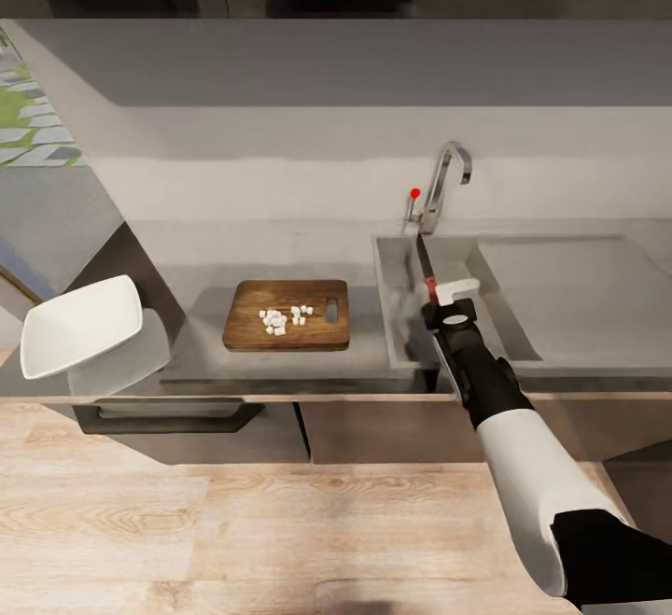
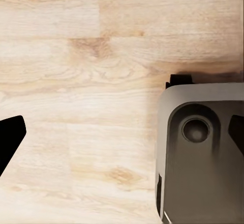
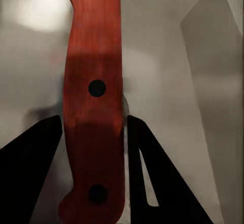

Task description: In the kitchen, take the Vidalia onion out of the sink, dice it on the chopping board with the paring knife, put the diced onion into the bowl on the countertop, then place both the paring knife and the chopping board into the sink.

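Grey steel kitchen surface (image 1: 280, 358) under dark upper cabinets, pale wood floor (image 1: 233, 522) in front of you. Far left, the white bowl (image 1: 79, 326) sits at the surface's corner, well apart from the board. Next, the chopping board (image 1: 287, 314) lies flat on the surface, handle slot toward the sink, with diced onion (image 1: 283, 317) in a small white heap near its middle. Right of the board, the sink (image 1: 397, 316) basin, chrome tap (image 1: 446, 184) with red knob behind it, drainboard (image 1: 569, 288) further right. Your right pincer (image 1: 446, 300) is over the basin, clamped on the paring knife (image 1: 428, 272); the blade points toward the tap. In the right wrist view the red handle (image 3: 95, 102) sits squeezed between both dark fingers (image 3: 30, 173), grey basin behind. Your left pincer (image 2: 122, 132) hangs spread wide over the floor in the left wrist view, fingertips (image 2: 10, 135) at the frame edges, nothing between, grey robot base (image 2: 203, 152) beside.
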Tool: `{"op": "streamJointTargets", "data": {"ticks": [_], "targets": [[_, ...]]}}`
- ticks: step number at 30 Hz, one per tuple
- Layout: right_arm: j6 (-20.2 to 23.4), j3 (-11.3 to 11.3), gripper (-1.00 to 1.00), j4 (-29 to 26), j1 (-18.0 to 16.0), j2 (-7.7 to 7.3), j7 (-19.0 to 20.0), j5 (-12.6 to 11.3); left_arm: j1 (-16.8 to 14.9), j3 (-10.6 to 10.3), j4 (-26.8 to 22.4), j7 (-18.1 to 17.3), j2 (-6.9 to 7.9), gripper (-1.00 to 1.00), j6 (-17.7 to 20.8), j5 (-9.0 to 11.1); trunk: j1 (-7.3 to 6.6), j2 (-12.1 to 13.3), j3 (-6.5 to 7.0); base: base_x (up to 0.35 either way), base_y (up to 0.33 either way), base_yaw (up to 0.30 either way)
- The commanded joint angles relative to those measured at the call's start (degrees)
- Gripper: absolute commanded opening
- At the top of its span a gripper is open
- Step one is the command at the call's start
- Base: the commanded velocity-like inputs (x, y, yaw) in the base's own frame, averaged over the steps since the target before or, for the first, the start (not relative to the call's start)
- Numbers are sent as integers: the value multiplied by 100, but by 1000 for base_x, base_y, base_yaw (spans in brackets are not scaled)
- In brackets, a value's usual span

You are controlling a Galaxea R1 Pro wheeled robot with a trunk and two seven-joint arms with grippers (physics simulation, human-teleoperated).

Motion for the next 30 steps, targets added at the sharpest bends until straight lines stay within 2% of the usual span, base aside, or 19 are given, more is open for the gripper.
{"op": "streamJointTargets", "data": {"ticks": [1,4,6,8,10,12,16,26,30], "targets": [[42,15,-100,25,-4,-19,-14,21,-8,-36,29,18,1,100,-39,18,5,-10,-8,207,-219,0],[47,16,-100,187,-4,-32,-16,12,-10,-31,29,-12,19,100,-53,19,5,-10,-8,77,-105,0],[41,9,-100,512,-4,-18,-13,-44,-10,-31,26,-23,21,100,-64,19,5,-10,-8,12,-16,0],[-57,8,-100,835,-4,-26,-13,-304,-10,-31,25,-31,21,100,-72,19,5,-10,-8,3,-5,0],[-289,7,-100,1069,-4,-41,-16,-671,-10,-31,25,-32,22,100,-71,18,5,-10,-8,1,-1,0],[-368,12,-100,1173,-4,-46,-20,-787,-10,-31,25,-30,22,100,-69,18,5,-10,-8,0,0,0],[-411,15,-100,1345,-4,-44,-22,-844,-9,-31,25,-28,22,100,-68,26,5,-10,-8,56,0,0],[-418,16,-100,1395,-4,-39,-22,-860,-10,-23,25,-26,33,100,-68,27,5,-10,-8,279,0,0],[-418,16,-100,1541,-4,-39,-14,-866,-10,-29,25,-26,47,100,-68,27,5,-10,-8,72,0,0]]}}
